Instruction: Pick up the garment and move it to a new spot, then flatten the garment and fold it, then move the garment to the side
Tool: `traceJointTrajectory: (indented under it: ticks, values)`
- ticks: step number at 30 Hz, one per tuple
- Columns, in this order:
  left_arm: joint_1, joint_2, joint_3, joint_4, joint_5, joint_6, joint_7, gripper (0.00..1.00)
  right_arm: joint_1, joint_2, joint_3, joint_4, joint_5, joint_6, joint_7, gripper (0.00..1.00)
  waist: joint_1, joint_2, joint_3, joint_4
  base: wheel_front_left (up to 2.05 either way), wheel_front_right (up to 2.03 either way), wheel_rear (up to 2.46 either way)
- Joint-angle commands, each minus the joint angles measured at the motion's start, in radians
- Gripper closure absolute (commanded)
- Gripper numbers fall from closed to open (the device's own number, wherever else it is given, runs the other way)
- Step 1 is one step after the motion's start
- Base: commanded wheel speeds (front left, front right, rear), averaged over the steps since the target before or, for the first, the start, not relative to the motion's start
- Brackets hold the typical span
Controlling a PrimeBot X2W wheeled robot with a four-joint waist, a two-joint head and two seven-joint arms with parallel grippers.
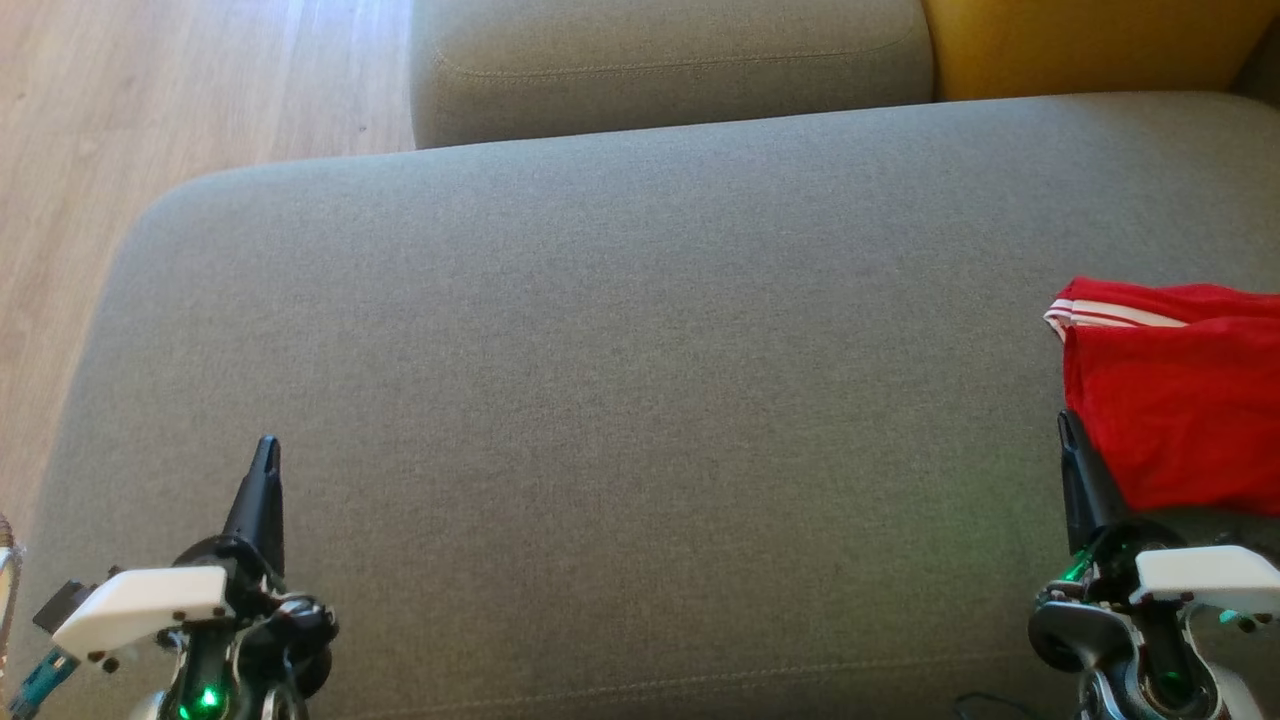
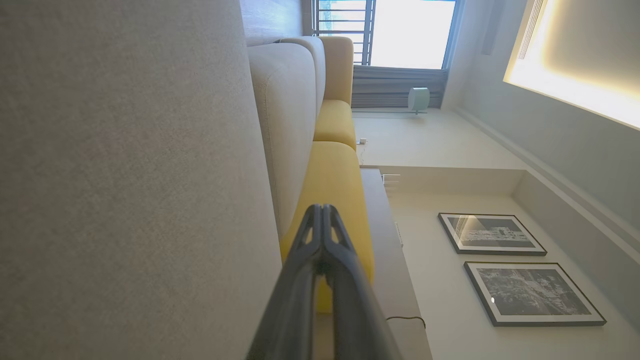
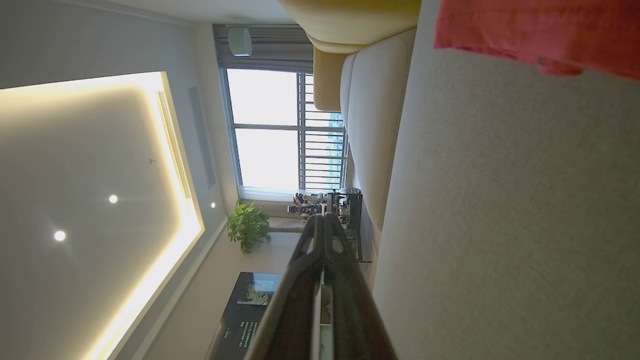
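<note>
While both grippers rest low over the seat, its grey woven cloth spreads smooth and bare across the middle of the head view. The garment, red with white stripes along one edge, lies folded flat on the seat at 3 o'clock, running off the frame's edge. The right gripper sits at 4 o'clock, its fingers pressed together with nothing between them, the tip just beside the garment's near left edge; whether it touches cannot be told from above, though the right wrist view shows the cloth apart from the fingers. The left gripper sits at 8 o'clock, well apart from the garment, fingers likewise pinched tight on nothing.

At 12 o'clock a second grey cushion butts against the seat, with a yellow cushion just beside it at 1 o'clock. Pale wood floor shows at 10 o'clock.

From the wrists the room appears turned on its side: a bright window with bars, a leafy plant near it, a lit ceiling recess with small spotlights, and two framed prints on a pale wall.
</note>
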Motion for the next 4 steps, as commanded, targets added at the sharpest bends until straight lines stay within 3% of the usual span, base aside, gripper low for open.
traceJointTrajectory:
  ticks: [1, 4]
  values:
    - [-0.052, 0.012, 0.035, -0.028, -0.001, -0.007, 0.005, 1.00, -0.047, -0.016, 0.017, -0.037, 0.005, 0.000, 0.008, 1.00, -0.0001, 0.0000, 0.000, 0.000, 0.00, 0.00, 0.00]
    - [-0.052, 0.011, 0.037, -0.028, 0.000, -0.007, 0.006, 1.00, -0.047, -0.015, 0.016, -0.037, 0.004, 0.000, 0.009, 1.00, -0.0001, 0.0000, 0.000, 0.000, 0.00, 0.00, 0.00]
